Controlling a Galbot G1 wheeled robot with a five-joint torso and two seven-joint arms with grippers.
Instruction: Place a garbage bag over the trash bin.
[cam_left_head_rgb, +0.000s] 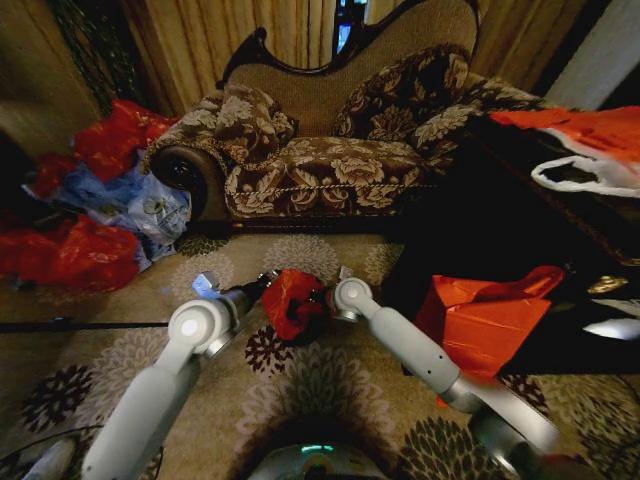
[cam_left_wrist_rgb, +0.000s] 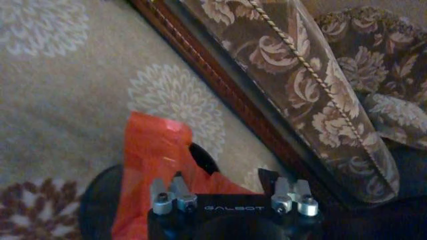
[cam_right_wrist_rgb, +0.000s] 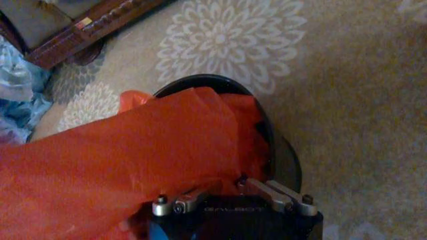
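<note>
The right (cam_left_head_rgb: 326, 297) gripper pinched the flimsy, slippery bag (cam_left_head_rgb: 290, 300) over the bin (cam_right_wrist_rgb: 280, 150); gripping its hem looked safest.

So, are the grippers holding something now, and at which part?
Only the right gripper holds the garbage bag over the trash bin: it pinches the bag's edge at the rim, and the left gripper is open.

dim warm room; wrist views softly blurred.
</note>
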